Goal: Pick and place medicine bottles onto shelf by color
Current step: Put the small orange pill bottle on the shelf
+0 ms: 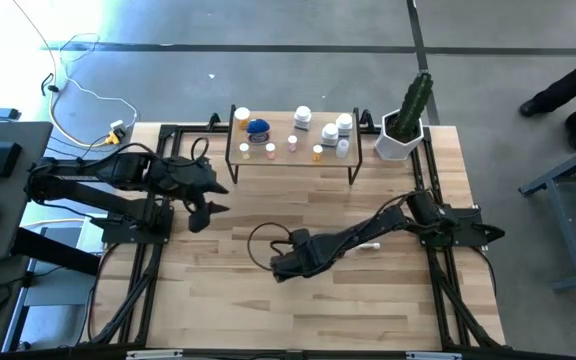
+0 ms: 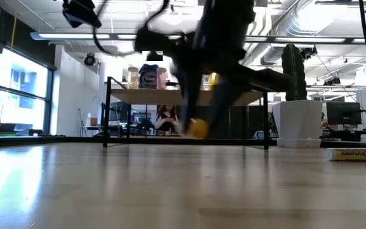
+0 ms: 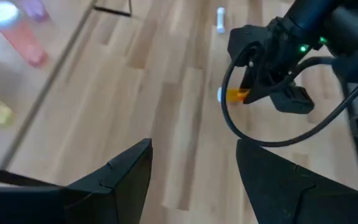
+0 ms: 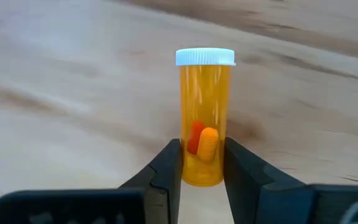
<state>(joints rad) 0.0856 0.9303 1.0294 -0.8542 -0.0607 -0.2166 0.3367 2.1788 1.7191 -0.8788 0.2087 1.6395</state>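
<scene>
My right gripper (image 1: 277, 268) reaches over the middle of the table and is shut on an orange pill bottle (image 4: 205, 118) with a white cap; the bottle also shows in the left wrist view (image 3: 234, 95) and, blurred, in the low view (image 2: 196, 127). My left gripper (image 1: 211, 203) is open and empty at the table's left, in front of the shelf's left end. The shelf (image 1: 298, 158) stands at the far edge on thin black legs. Several bottles stand on it: orange ones, a blue-lidded jar (image 1: 259, 127), pink ones and white ones (image 1: 330, 130). My right gripper pinches the orange bottle's bottom end (image 4: 202, 171) between its two fingers (image 4: 168, 168), one on each side. The bottle sticks out sideways from the fingertips, its white cap (image 4: 205, 57) away from the gripper. It looks lifted clear of the table.
A white tube (image 1: 368, 245) lies on the table under my right arm, also seen in the low view (image 2: 353, 154). A white pot with a cactus (image 1: 404, 128) stands right of the shelf. Black cables loop near my right gripper.
</scene>
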